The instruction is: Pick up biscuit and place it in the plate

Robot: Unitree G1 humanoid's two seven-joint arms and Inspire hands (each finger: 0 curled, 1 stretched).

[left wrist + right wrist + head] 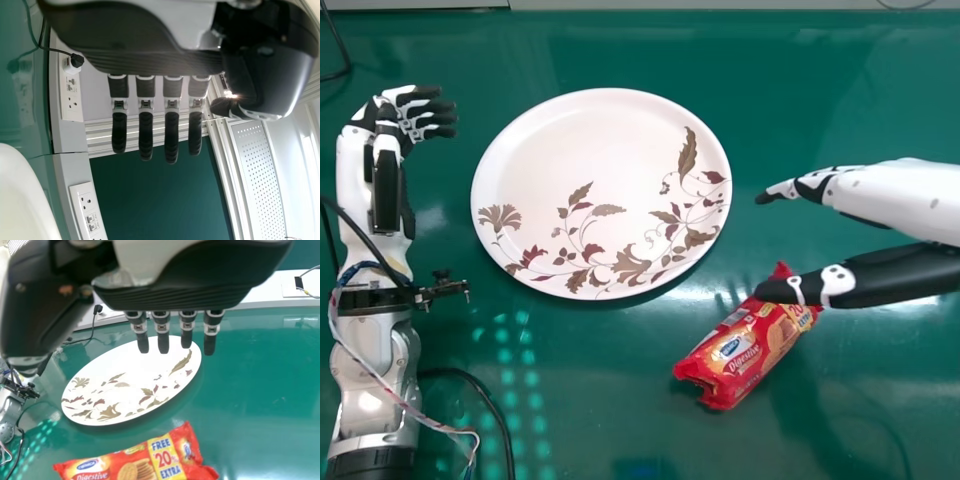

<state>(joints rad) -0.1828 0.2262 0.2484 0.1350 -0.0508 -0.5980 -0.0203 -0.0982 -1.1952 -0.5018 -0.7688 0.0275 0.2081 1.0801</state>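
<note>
Green table (620, 400) underneath, and there's the big flowered plate (580, 140) on it! Left hand (388, 125) at the far left, fingers loosely spread. Right hand (820, 187) above the table, fingers straight, slightly apart, thumb well clear of them, and the red biscuit packet (745, 350) lies near-right of the plate, outside its rim.

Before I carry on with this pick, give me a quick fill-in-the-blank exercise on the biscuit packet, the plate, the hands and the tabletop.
The biscuit packet is mostly ____ in colour.
In the head view, the robot's ____ hand is the one nearer the packet.
The number of packets lying on the plate is ____.
The tabletop is coloured ____.

Missing words: red; right; zero; green.
</note>
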